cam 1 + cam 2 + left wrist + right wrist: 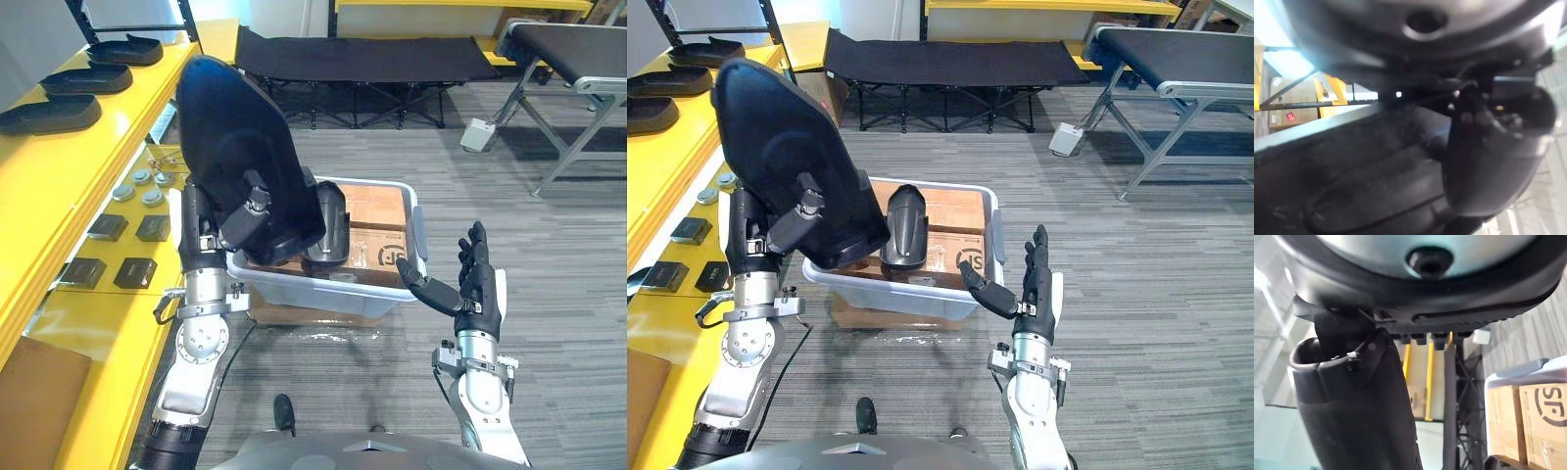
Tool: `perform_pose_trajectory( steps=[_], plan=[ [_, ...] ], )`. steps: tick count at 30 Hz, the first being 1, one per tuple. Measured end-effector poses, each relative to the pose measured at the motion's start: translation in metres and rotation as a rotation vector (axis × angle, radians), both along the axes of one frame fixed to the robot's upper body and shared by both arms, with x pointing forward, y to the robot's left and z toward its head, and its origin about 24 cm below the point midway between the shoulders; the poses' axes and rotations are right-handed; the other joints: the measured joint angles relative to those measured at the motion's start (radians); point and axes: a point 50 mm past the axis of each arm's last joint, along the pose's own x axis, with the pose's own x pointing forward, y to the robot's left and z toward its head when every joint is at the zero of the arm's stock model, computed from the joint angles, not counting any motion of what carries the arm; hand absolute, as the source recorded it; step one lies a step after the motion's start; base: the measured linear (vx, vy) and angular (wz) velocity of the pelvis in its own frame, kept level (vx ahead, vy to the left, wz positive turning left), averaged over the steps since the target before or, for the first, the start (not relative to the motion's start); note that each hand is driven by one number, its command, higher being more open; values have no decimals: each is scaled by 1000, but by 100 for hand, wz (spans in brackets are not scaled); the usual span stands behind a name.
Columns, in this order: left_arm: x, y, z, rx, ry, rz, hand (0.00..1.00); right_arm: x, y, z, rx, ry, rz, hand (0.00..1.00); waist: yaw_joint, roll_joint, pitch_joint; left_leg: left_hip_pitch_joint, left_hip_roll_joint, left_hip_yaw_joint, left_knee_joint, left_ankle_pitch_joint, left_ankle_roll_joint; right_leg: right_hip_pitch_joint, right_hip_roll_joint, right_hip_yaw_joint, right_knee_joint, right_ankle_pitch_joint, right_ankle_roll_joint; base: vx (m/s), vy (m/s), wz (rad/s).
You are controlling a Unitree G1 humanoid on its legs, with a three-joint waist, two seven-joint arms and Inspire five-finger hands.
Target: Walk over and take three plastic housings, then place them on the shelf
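Observation:
My left hand (247,221) is raised above the bin's left end, shut on a large black plastic housing (233,137) that stands upright and tilted; its thumb (1493,147) presses the dark shell (1376,186). A second black housing (904,227) stands in the white bin (323,290). Three more housings (49,115) (86,78) (127,49) lie in a row on the yellow shelf (59,181) at the left. Just right of the bin my right hand (476,279) is open, palm toward the bin, holding nothing; its thumb (1352,406) shows in the right wrist view.
Cardboard boxes (377,220) fill the bin, which rests on a box on the floor. Small black blocks (122,250) and round metal parts (142,184) lie on the lower shelf. A black cot (362,59) stands behind, with a conveyor frame (578,88) at the back right.

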Motion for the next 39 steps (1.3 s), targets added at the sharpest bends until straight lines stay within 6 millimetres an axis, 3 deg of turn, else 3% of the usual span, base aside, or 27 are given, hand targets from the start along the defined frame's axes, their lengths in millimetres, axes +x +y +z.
perform_pose_trajectory(
  steps=[5, 14, 21, 25, 27, 29, 30, 32, 35, 39],
  plan=[
    [-20, 15, -13, 29, 61, 39, 0, -3, -3, -4, 5, 30, 6, 100, 7, 2, -1, 0, 1, -6, 0, -3, -4, 3, -2, -9, 0, -8, -2, -1, 2, 5],
    [-33, 27, -5, 28, 28, 83, 0, -3, -6, -5, 139, 21, 18, 100, 41, -1, -3, -5, -5, -20, 0, -3, -4, 5, -6, -20, -3, -8, -2, 3, 1, 4],
    [-43, 35, 3, -98, -16, 139, 0, 20, 15, 7, 208, -55, 142, 100, 90, -8, -5, -12, -18, -93, 1, 7, -4, 39, -3, -94, -4, -9, 5, 37, -7, 30],
    [-56, 48, 0, -198, -9, 186, 0, 31, 31, 8, 207, -59, 254, 100, 137, -21, -5, -37, -33, -172, 0, 19, -12, 83, 3, -208, 11, -36, 9, 10, -27, 82],
    [-56, 50, 1, -233, -19, 145, 0, 31, 27, 7, 188, -54, 235, 100, 129, -29, -2, -65, -28, -60, 6, -33, 1, 112, -1, -334, 11, -39, 12, -37, 27, 174],
    [-56, 47, 4, -246, -55, 67, 0, 30, 7, 9, 163, -63, 153, 100, 122, -24, 16, -102, 14, 118, 59, -54, 0, 145, -17, -446, 35, -56, 29, -8, 129, 199],
    [-57, 47, 5, -254, -70, 48, 0, 30, -3, 10, 142, -67, 125, 100, 132, -17, 21, -102, 11, 140, 67, -22, -3, 154, -31, -459, 68, -90, 40, 6, 148, 146],
    [-60, 53, 6, -276, -91, 79, 0, 38, -5, 14, 124, -84, 146, 100, 144, -17, 22, -86, -16, 145, 51, -13, -1, 154, -65, -448, 112, -129, 48, -2, 146, 50],
    [-66, 65, 10, -257, -121, 130, 0, 49, 8, 25, 123, -143, 228, 100, 164, -12, 25, -47, -39, 177, 9, -12, -1, 146, -104, -416, 137, -141, 51, -35, 119, -19],
    [-64, 60, 12, -223, -121, 46, 0, 49, 12, 27, 125, -169, 248, 100, 161, -8, 28, -55, -68, 171, 6, -10, 2, 116, -137, -390, 185, -149, 43, -11, 108, -4]
  ],
)
